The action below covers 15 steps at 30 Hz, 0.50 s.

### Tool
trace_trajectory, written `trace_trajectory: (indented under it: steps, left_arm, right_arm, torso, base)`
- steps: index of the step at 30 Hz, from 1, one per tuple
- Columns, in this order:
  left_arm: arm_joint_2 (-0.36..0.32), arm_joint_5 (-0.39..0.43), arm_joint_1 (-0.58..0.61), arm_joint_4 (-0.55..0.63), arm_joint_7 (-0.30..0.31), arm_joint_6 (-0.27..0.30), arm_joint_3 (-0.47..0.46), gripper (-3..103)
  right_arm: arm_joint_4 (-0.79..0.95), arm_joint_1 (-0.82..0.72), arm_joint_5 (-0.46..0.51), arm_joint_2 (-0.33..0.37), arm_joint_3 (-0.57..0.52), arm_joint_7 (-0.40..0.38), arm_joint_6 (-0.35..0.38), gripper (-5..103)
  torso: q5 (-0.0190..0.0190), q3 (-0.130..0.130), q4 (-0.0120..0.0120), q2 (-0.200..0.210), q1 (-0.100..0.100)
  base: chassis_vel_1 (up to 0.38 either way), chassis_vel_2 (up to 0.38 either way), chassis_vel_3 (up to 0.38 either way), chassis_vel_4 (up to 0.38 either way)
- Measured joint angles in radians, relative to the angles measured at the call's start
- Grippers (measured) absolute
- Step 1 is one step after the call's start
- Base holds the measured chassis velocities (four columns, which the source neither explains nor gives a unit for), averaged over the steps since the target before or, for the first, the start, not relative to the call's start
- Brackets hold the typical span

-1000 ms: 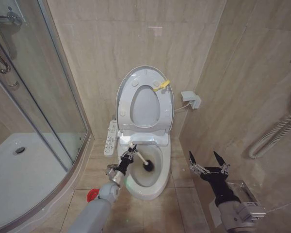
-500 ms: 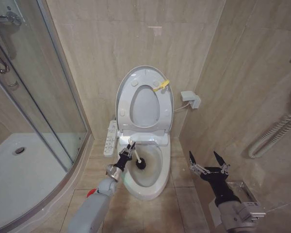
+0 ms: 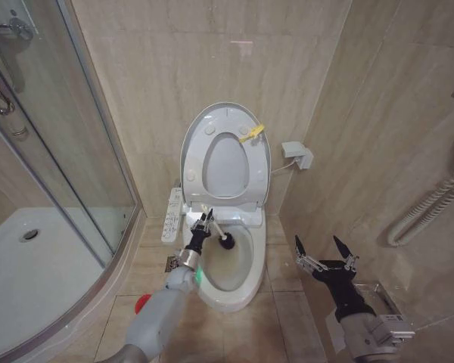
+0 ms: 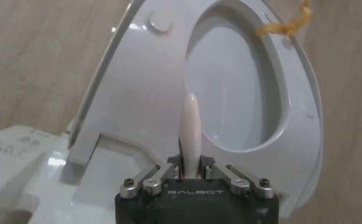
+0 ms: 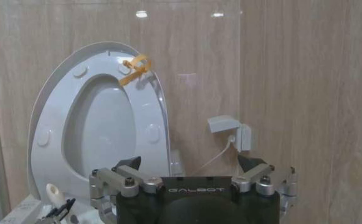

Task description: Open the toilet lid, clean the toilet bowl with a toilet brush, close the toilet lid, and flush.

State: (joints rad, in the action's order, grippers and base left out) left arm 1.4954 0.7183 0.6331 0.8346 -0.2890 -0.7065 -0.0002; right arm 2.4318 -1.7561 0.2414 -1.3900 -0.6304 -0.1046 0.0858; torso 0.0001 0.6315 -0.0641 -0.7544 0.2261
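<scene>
Left gripper (image 3: 205,224) is closed on the pale handle of the toilet brush (image 3: 218,237), holding it near the handle's upper end at the back left part of the toilet bowl (image 3: 246,291); in the left wrist view the same gripper (image 4: 193,169) pinches the stick between its fingers, and the handle's rounded tip stands up in front of the raised seat. From that grip the handle slants down and to the robot's right, so that the dark round bristle head sits inside the bowl, close to its rear wall, just below the back rim. The left arm reaches in from the lower left, over the bowl's left edge. Behind the brush the toilet lid (image 3: 194,140) stands upright against the tiled wall with the ring-shaped seat (image 3: 226,193) folded up against it, and a small yellow clip (image 3: 251,134) sits on the upper right of the rim (it shows clearly in the right wrist view too, at the lid's top edge (image 5: 135,65)). A white control panel (image 3: 172,215) juts out at the toilet's left side, and a red holder (image 3: 142,304) sits on the floor beside the left arm. The right gripper (image 3: 324,252) hangs over the floor to the right of the bowl, well apart from it, fingers spread wide and holding nothing
</scene>
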Motion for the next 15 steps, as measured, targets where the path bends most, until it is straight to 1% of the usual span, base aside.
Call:
trace_trajectory:
  steps: [2, 3, 6, 7, 8, 11, 13, 15]
  left_arm:
    - [0.031, 0.003, -0.012, -0.047, -0.004, -0.053, 0.001, 19]
    - [0.031, 0.003, -0.012, -0.047, -0.004, -0.053, 0.001, 19]
    - [0.065, 0.005, -0.021, -0.098, -0.032, -0.086, -0.008, 19]
    - [0.065, 0.005, -0.021, -0.098, -0.032, -0.086, -0.008, 19]
    - [0.083, 0.005, -0.027, -0.128, -0.054, -0.098, -0.019, 19]
    - [0.111, -0.002, -0.035, -0.175, -0.083, -0.099, -0.036, 19]
    - [0.114, -0.009, -0.035, -0.181, -0.088, -0.099, -0.038, 19]
    - [0.115, -0.029, -0.031, -0.186, -0.093, -0.097, -0.042, 19]
  right_arm:
    - [0.000, 0.000, 0.000, 0.000, 0.000, 0.000, 0.000, 100]
    - [0.000, 0.000, 0.000, 0.000, 0.000, 0.000, 0.000, 100]
    - [0.000, 0.000, 0.000, 0.000, 0.000, 0.000, 0.000, 100]
    - [0.000, 0.000, 0.000, 0.000, 0.000, 0.000, 0.000, 100]
    - [0.000, 0.000, 0.000, 0.000, 0.000, 0.000, 0.000, 100]
    - [0.000, 0.000, 0.000, 0.000, 0.000, 0.000, 0.000, 100]
    - [0.000, 0.000, 0.000, 0.000, 0.000, 0.000, 0.000, 100]
    - [0.000, 0.000, 0.000, 0.000, 0.000, 0.000, 0.000, 100]
  torso:
    - [0.0001, 0.000, 0.0000, 0.000, 0.000]
    - [0.0001, 0.000, 0.0000, 0.000, 0.000]
    - [0.0001, 0.000, 0.0000, 0.000, 0.000]
    - [0.0001, 0.000, 0.0000, 0.000, 0.000]
    - [0.0000, 0.000, 0.0001, 0.000, 0.000]
    - [0.0000, 0.000, 0.0001, 0.000, 0.000]
    - [-0.0002, 0.000, -0.0003, 0.000, 0.000]
    - [0.0000, 0.000, 0.0001, 0.000, 0.000]
  base:
    - [0.000, 0.000, 0.000, 0.000]
    - [0.000, 0.000, 0.000, 0.000]
    - [0.000, 0.000, 0.000, 0.000]
    - [0.000, 0.000, 0.000, 0.000]
    - [0.000, 0.000, 0.000, 0.000]
    - [0.000, 0.000, 0.000, 0.000]
    - [0.000, 0.000, 0.000, 0.000]
    - [0.000, 0.000, 0.000, 0.000]
